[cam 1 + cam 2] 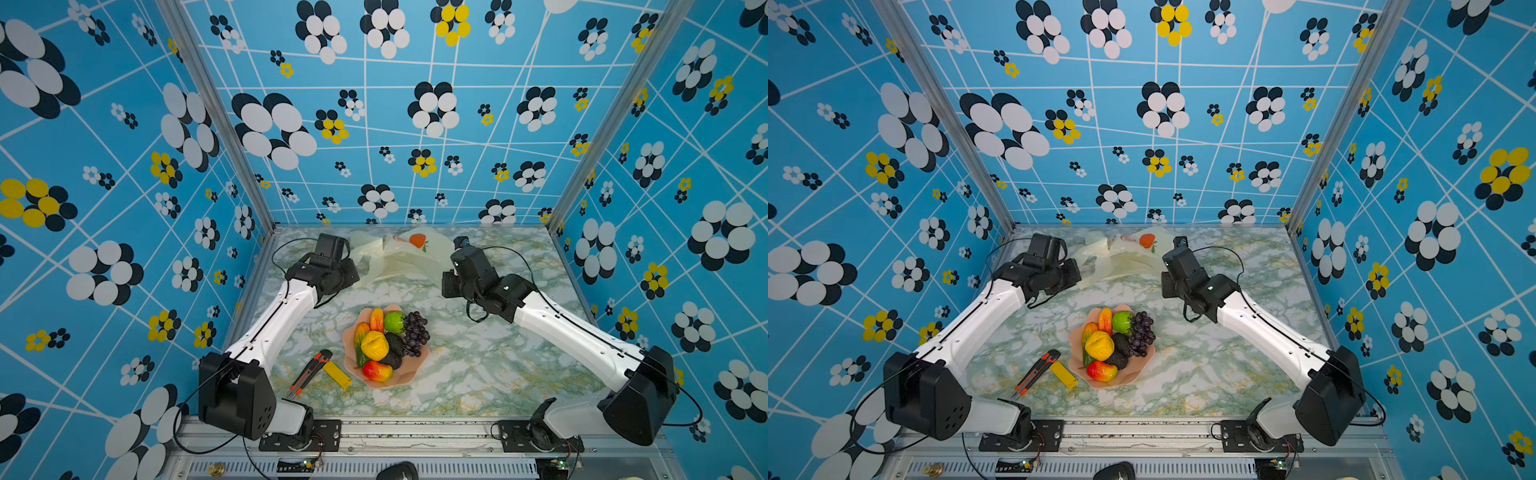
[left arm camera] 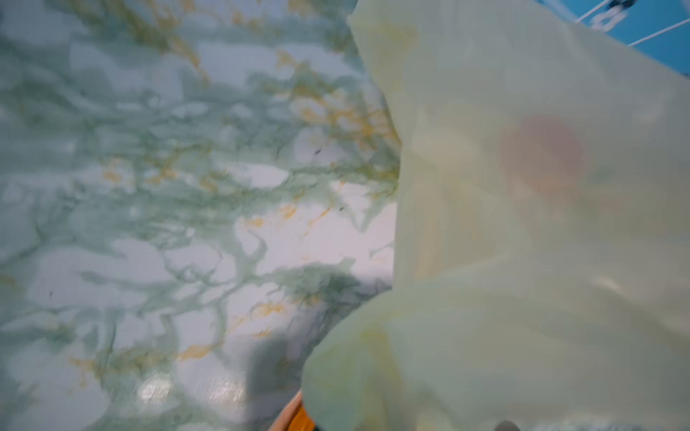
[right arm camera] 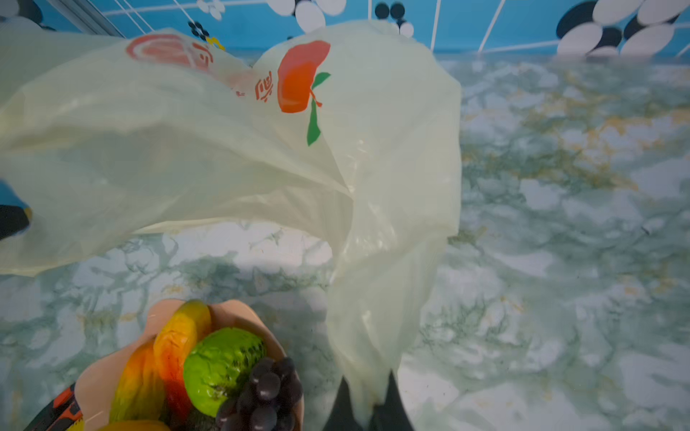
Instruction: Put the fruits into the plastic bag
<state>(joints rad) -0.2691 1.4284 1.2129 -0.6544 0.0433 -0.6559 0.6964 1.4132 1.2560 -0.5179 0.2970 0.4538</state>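
Nothing is in the plastic bag (image 1: 399, 253) yet. All the fruits (image 1: 386, 345) are piled in the pink bowl (image 1: 397, 381), which stands on the worktop (image 1: 478, 374) near the middle and towards the near side. The bag is at the far side, stretched between the two arms, well apart from the bowl.

The right gripper (image 3: 367, 410) has its jaws closed on a twisted strip of the bag's film, plain in the right wrist view. From there the film rises into the bag's body, clear of the marble. The left gripper (image 1: 352, 272) is closed too. Its jaws are hidden behind plastic in the left wrist view, so the hold is a judgement: the film hangs off the worktop right at them, with a shadow beneath, which suggests it pinches the bag's left edge.

So the work appears to be at the bag-opening stage. The mouth does not look spread in any view. The film is crumpled and folded on itself, and I cannot tell where the opening lies. Every fruit is left to move: the grape bunch (image 1: 415, 334), the green round one (image 1: 394, 322), the yellow lumpy one (image 1: 375, 345), the mango (image 1: 377, 371) and the darker pieces tucked between them.

With both grippers on the bag, no gripper is free for the fruit. A utility knife (image 1: 309, 372) and a flat yellow block (image 1: 337, 374) lie just left of the bowl, close enough to get nudged.
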